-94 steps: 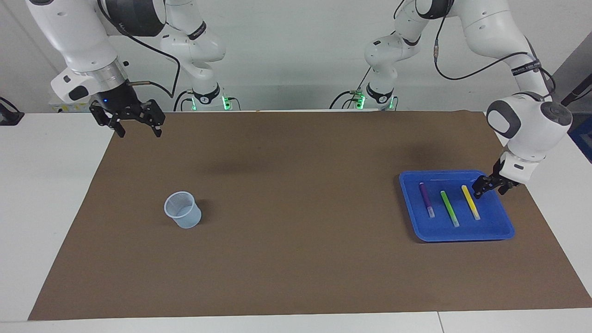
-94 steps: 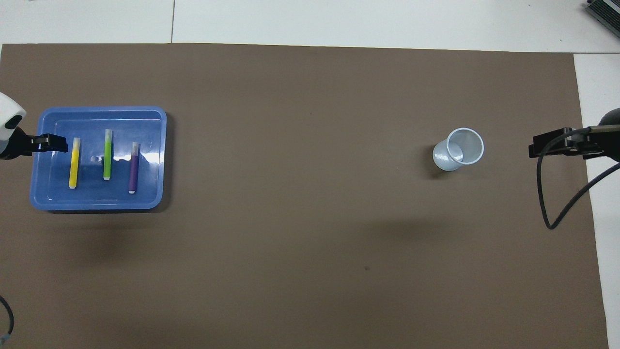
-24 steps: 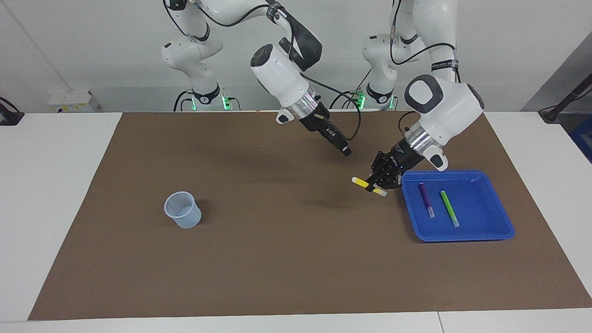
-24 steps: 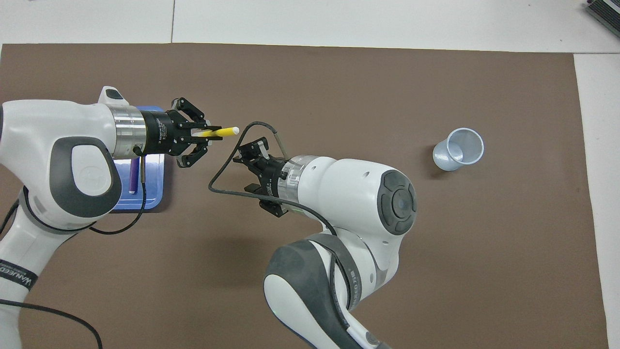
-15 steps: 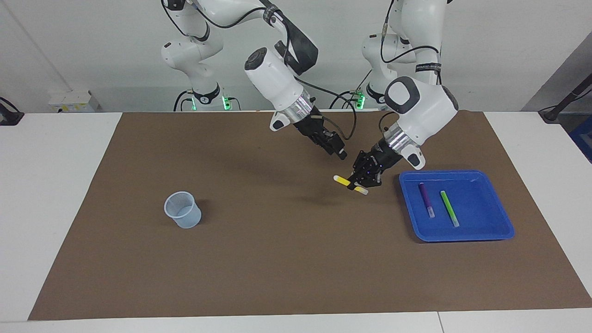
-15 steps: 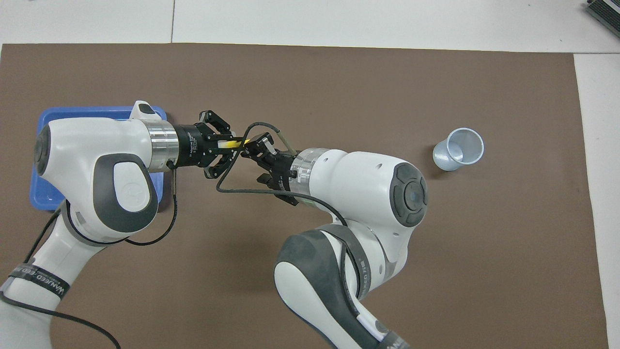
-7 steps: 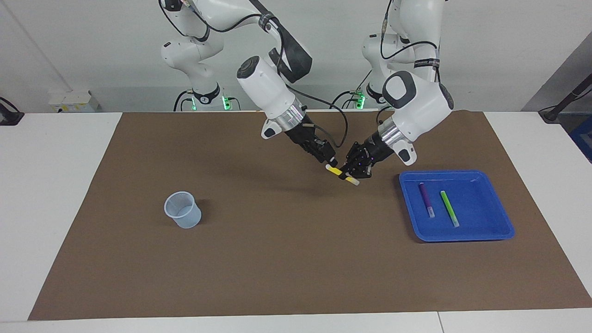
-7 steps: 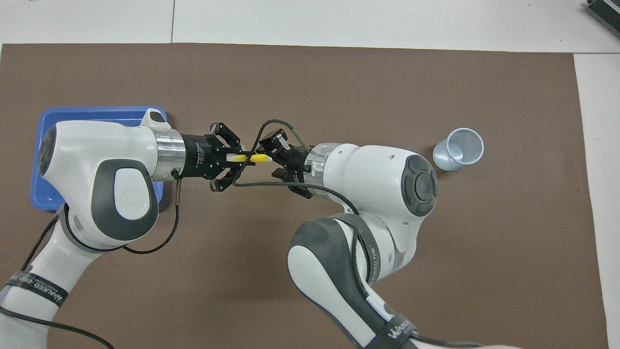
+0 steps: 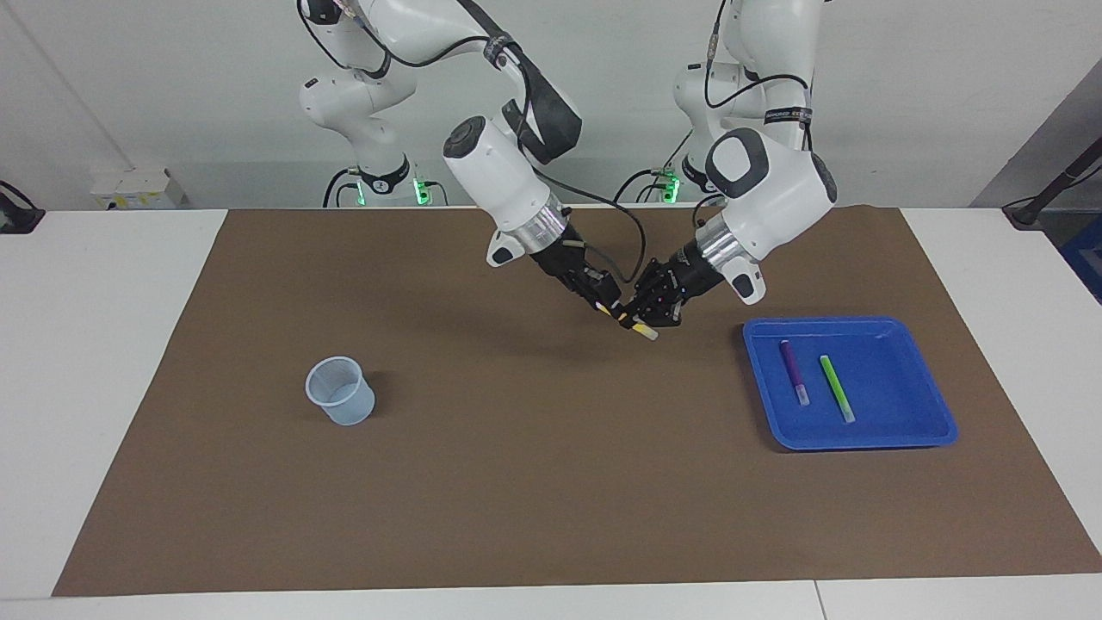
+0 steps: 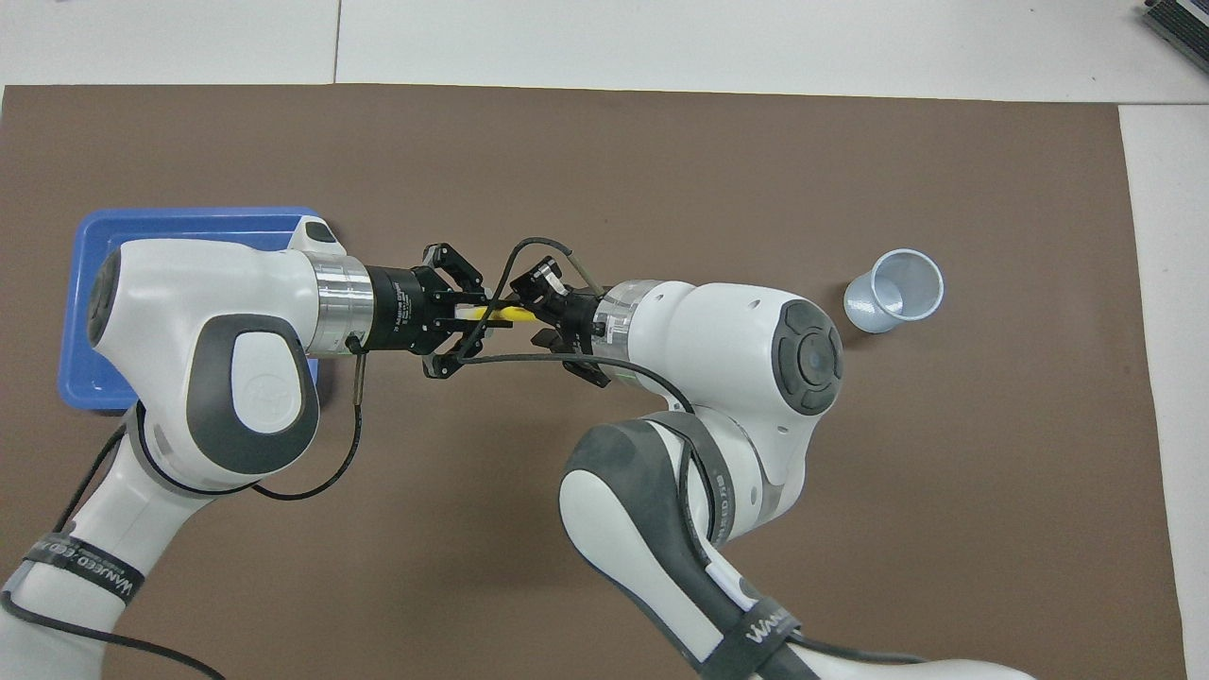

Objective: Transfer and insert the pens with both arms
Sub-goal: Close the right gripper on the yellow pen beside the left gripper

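My left gripper [image 9: 639,320] is shut on the yellow pen [image 9: 642,331] and holds it in the air over the middle of the brown mat, its pale cap end sticking out. My right gripper [image 9: 609,307] meets it tip to tip at the pen's other end. In the overhead view the yellow pen [image 10: 498,312] bridges the left gripper [image 10: 472,316] and the right gripper [image 10: 534,314]. The purple pen [image 9: 793,370] and the green pen [image 9: 836,387] lie side by side in the blue tray [image 9: 904,430]. The left arm hides them in the overhead view.
A pale translucent cup [image 9: 340,392] stands upright on the mat toward the right arm's end; it also shows in the overhead view [image 10: 895,291]. The blue tray [image 10: 85,283] sits toward the left arm's end. The brown mat [image 9: 534,482] covers most of the white table.
The left gripper has carried the yellow pen from the tray toward the mat's middle. The right gripper has come in from its end and closed the gap to the pen's free end.
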